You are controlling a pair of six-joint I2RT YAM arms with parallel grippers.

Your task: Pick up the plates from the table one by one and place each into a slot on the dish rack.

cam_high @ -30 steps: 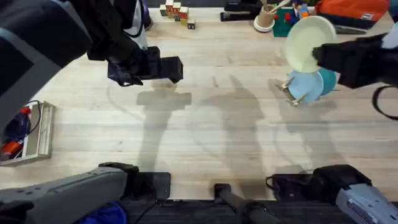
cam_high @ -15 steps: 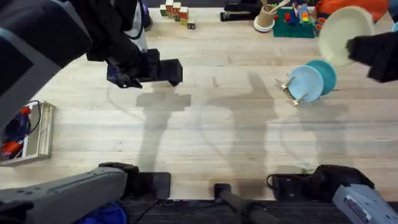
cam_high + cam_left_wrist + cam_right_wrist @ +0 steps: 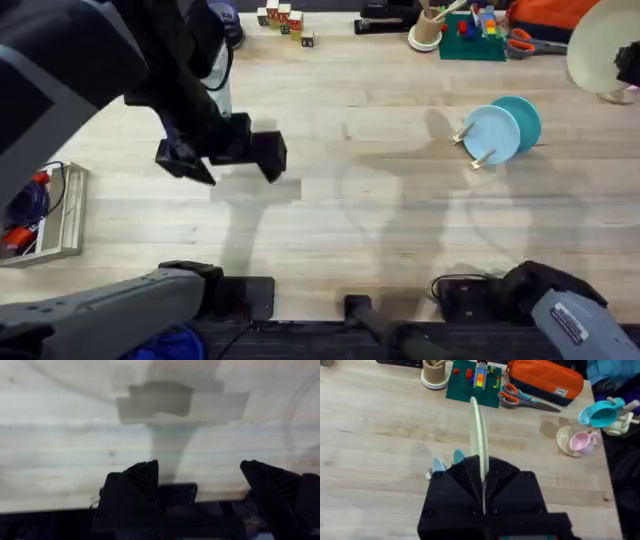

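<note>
Cream-yellow plate (image 3: 479,435) held edge-on, gripped by right pincer (image 3: 483,491), high at the table's (image 3: 380,220) far right. Light blue plate (image 3: 493,132) and teal plate (image 3: 521,113) stand in dish rack (image 3: 470,145). Left pincer (image 3: 200,482) spread apart, empty, over bare table.

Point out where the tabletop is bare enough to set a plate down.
Bare: the middle planks between the left gripper and the dish rack, and the near strip ahead of the arm bases. Crowded: the far edge with blocks, cup, scissors.
</note>
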